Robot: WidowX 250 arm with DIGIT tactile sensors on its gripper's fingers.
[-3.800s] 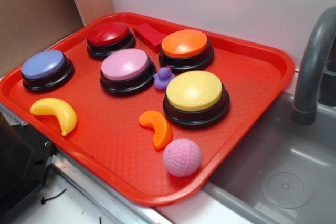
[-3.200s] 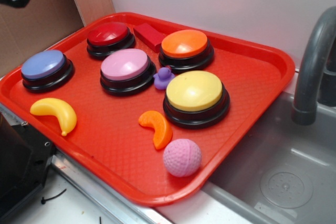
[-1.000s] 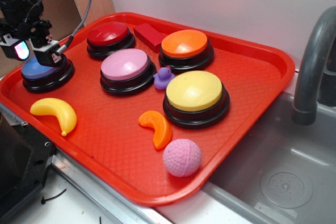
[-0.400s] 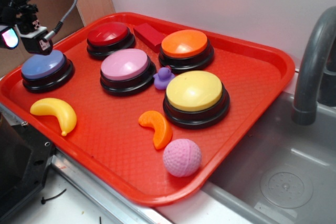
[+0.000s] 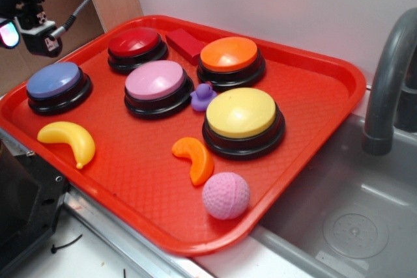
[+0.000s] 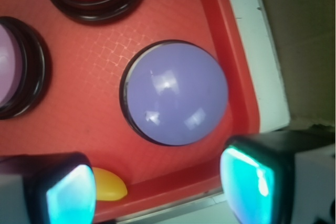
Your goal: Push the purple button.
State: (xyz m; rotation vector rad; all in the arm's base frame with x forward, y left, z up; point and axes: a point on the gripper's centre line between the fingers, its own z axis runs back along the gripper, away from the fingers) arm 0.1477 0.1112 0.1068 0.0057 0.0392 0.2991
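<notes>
The purple button (image 5: 53, 81) has a periwinkle cap on a black base and sits at the left end of the red tray (image 5: 313, 96). In the wrist view the purple button (image 6: 176, 92) fills the middle, fully uncovered. My gripper (image 5: 27, 36) hangs in the air above and slightly behind the button, clear of its cap. It is open and empty, the two glowing cyan pads (image 6: 247, 184) wide apart in the wrist view around my gripper (image 6: 157, 192).
On the tray are a red button (image 5: 135, 43), a pink-lilac button (image 5: 155, 81), an orange button (image 5: 229, 55), a yellow button (image 5: 241, 114), a small purple duck (image 5: 203, 96), a yellow banana (image 5: 68, 139), an orange wedge (image 5: 194, 157), a pink ball (image 5: 226, 194) and a red block (image 5: 186, 43). A sink with a grey faucet (image 5: 391, 76) lies to the right.
One second ago my gripper was down on the purple button's cap. It has since risen up and to the left, leaving the cap uncovered.
</notes>
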